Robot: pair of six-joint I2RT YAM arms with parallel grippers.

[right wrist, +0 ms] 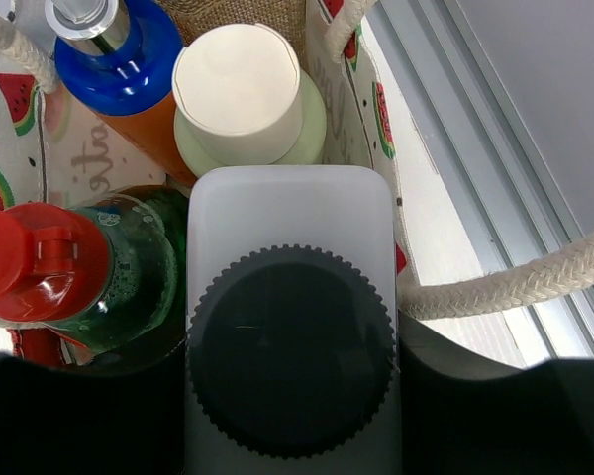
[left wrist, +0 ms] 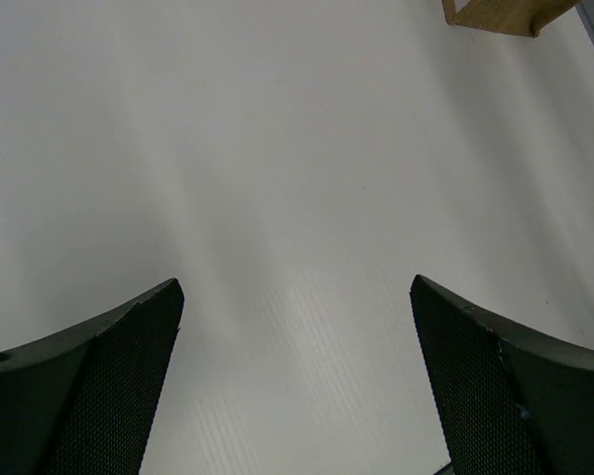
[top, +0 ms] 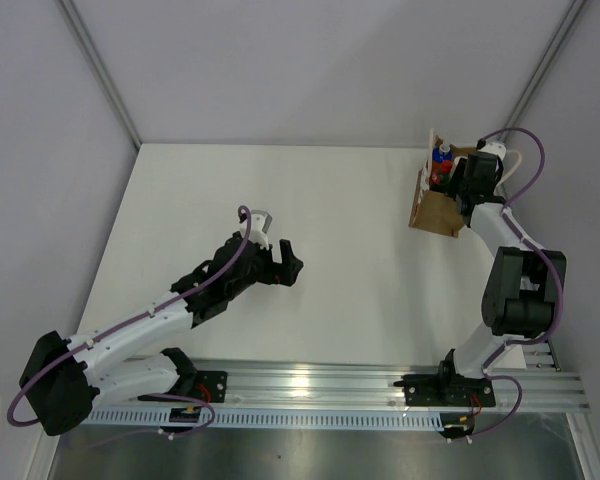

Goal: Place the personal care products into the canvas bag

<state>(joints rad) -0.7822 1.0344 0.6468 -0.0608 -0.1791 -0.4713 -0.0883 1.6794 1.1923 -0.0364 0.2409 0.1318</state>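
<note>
Top external: high over the near edge, looks down on the whole table (top: pixel 310 200). Left wrist: low, faces across the table to the far-off canvas bag (left wrist: pixel 500 15). Right wrist: straight down into that bag, very close. All three share it.

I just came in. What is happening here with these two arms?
The right gripper holds the clear square bottle with the black cap, down in the mouth of the canvas bag at the far right of the table. The orange-red bottle and the olive-green bottle already stand inside it, beside a green bottle with a red cap. The left gripper hangs open above the table, holding nothing.
</note>
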